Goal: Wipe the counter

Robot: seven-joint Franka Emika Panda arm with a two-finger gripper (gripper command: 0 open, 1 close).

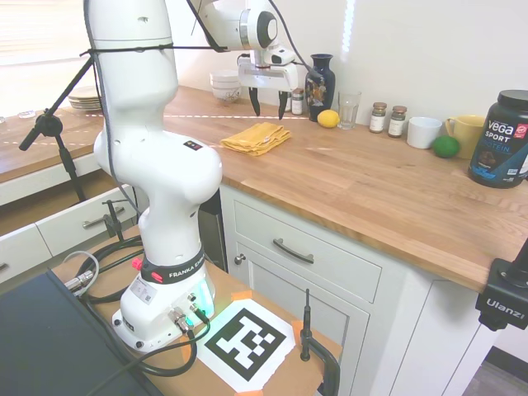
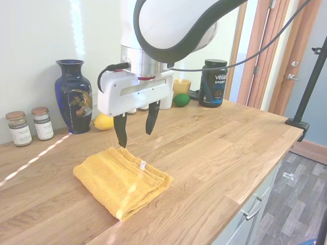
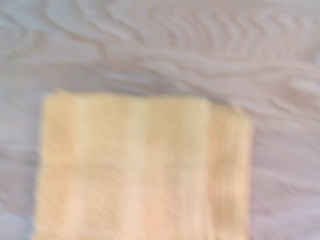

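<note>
Worktop: butcher-block worktop [image 1: 371, 190] over white cabinets, in a kitchen.
Cloth: folded yellow towel [image 2: 121, 180] lay just below the pincer [image 2: 136, 130].
Pincer: fingers apart, empty.

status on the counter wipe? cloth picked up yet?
Not yet. Done: the arm is over the counter, with the hand open just above the folded yellow cloth. In hand: nothing; the cloth lies flat, ungrasped, and the wrist view shows it directly below. Left: lower, close on the cloth, then the whole wipe.
</note>
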